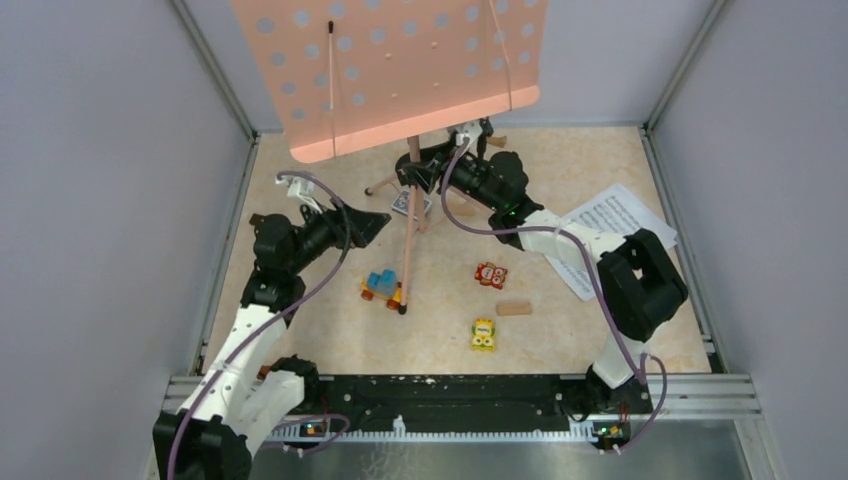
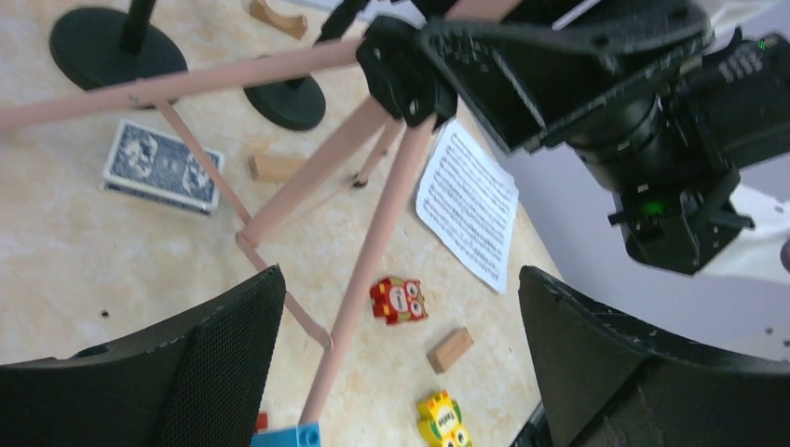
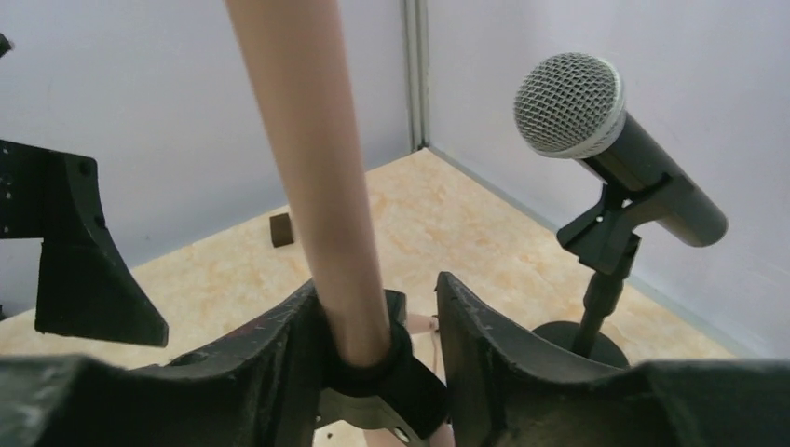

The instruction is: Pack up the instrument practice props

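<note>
The pink perforated music desk (image 1: 400, 70) stands on its pink tripod legs (image 1: 408, 250) at the back of the table. My right gripper (image 1: 432, 172) is shut on the stand's pole (image 3: 317, 168) at the black collar (image 3: 373, 358). My left gripper (image 1: 368, 226) is open and empty, just left of the legs (image 2: 373, 242), which show between its jaws. White sheet music (image 1: 610, 238) lies at the right and also shows in the left wrist view (image 2: 470, 205). A dark microphone (image 3: 619, 163) sits in a black round-based holder (image 3: 578, 340). Two round bases (image 2: 112, 42) show. The white microphone is out of view.
A red toy owl (image 1: 490, 273), a yellow toy owl (image 1: 484, 334) and a blue-and-orange toy (image 1: 380, 287) lie on the floor near a wooden block (image 1: 514, 308). A blue card box (image 2: 160, 168) lies under the stand. Grey walls enclose three sides.
</note>
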